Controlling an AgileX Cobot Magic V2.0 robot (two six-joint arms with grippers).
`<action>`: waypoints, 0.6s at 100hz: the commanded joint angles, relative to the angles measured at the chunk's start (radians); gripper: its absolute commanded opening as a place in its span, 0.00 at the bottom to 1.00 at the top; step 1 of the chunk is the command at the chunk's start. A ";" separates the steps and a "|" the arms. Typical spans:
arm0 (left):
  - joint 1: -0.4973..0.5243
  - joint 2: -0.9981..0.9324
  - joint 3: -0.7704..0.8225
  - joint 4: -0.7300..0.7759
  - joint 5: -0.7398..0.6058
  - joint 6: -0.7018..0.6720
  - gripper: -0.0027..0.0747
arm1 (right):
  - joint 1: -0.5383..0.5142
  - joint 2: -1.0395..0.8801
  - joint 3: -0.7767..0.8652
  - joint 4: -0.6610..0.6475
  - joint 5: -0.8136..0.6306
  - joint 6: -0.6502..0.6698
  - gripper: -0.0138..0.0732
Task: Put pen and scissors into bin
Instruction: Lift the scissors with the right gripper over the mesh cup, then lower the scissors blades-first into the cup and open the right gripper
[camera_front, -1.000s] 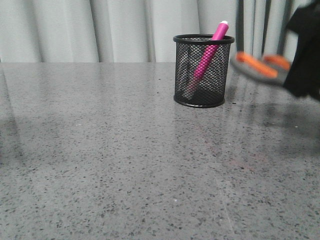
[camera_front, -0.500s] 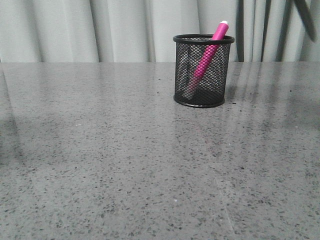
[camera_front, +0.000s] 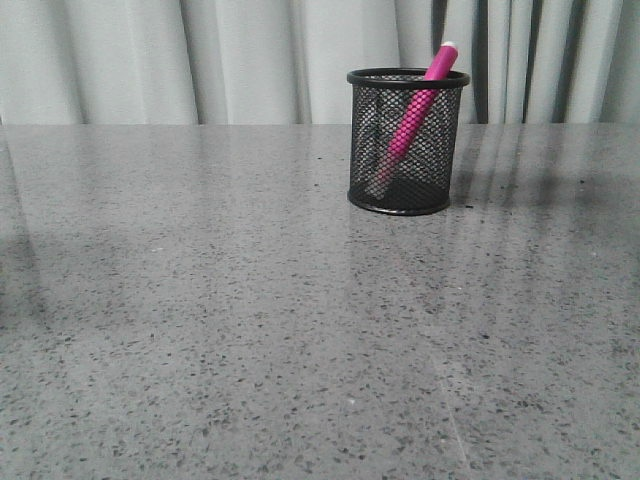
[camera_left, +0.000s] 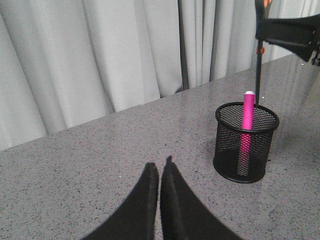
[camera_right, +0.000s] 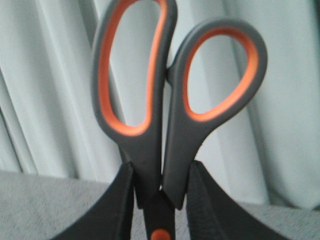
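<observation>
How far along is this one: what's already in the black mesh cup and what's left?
Done: the bright-pink marker leans inside the black wire-mesh cup. In hand: the right gripper is clamped on the grey, orange-lined scissors, blades pointing down above the cup in the left wrist view. Left: lower and release them. The left gripper is shut, empty.

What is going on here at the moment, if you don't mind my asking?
The robot is tidying stationery into the bin, a black mesh cup on the grey table. The pen already stands in it, leaning on the rim. The right gripper is shut on the scissors, holding them by the handles, blades pointing down above the cup, not yet dropped in. The left gripper is shut and empty, held off to the side.
</observation>
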 joint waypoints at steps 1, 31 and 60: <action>-0.009 -0.009 -0.025 -0.058 -0.001 -0.003 0.01 | 0.019 0.014 -0.039 -0.008 -0.115 0.006 0.07; -0.009 -0.009 -0.025 -0.058 -0.018 -0.003 0.01 | 0.028 0.077 -0.036 -0.010 -0.096 0.006 0.07; -0.009 -0.009 -0.025 -0.058 -0.021 -0.003 0.01 | 0.028 0.079 0.025 -0.015 -0.087 0.006 0.07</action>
